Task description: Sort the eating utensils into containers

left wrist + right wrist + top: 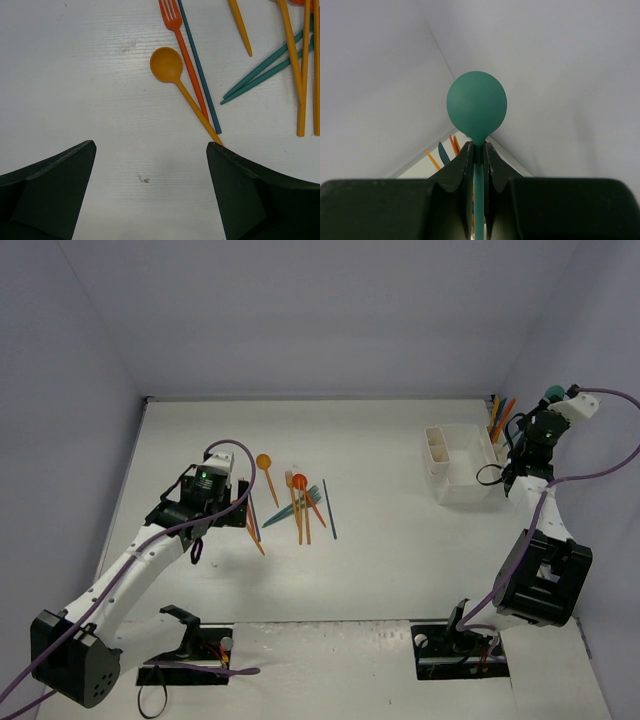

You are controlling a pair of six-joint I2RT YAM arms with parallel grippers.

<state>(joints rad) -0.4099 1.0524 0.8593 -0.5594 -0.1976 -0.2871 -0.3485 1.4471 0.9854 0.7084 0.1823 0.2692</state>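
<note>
Holding a teal spoon [477, 107] in the right gripper [477, 150], jaws pinched tight on the neck just under the bowl, bowl sticking out past the fingertips toward the corner of the walls. Raised at the far right end of the white holder [455, 488], near a few orange and blue handles [499, 416] standing upright there (which compartment they sit in, hard to tell from above).

Step in hand, by the look of it: delivering this spoon to its slot. Next, probably: turning the wrist so the spoon hangs over the proper compartment, lowering straight, then letting go without knocking the standing handles.

Left gripper [151, 145] spread wide and empty, well above bare table just beside the loose pile [298, 502]. Nearest to it an orange spoon [166, 65], handle end almost at the right finger, with a red-orange fork [172, 15] and a dark teal handle [199, 70] lying close alongside. Calls for a small shift toward that handle and a clean closing on one piece only. Most of the sorting not yet done.
</note>
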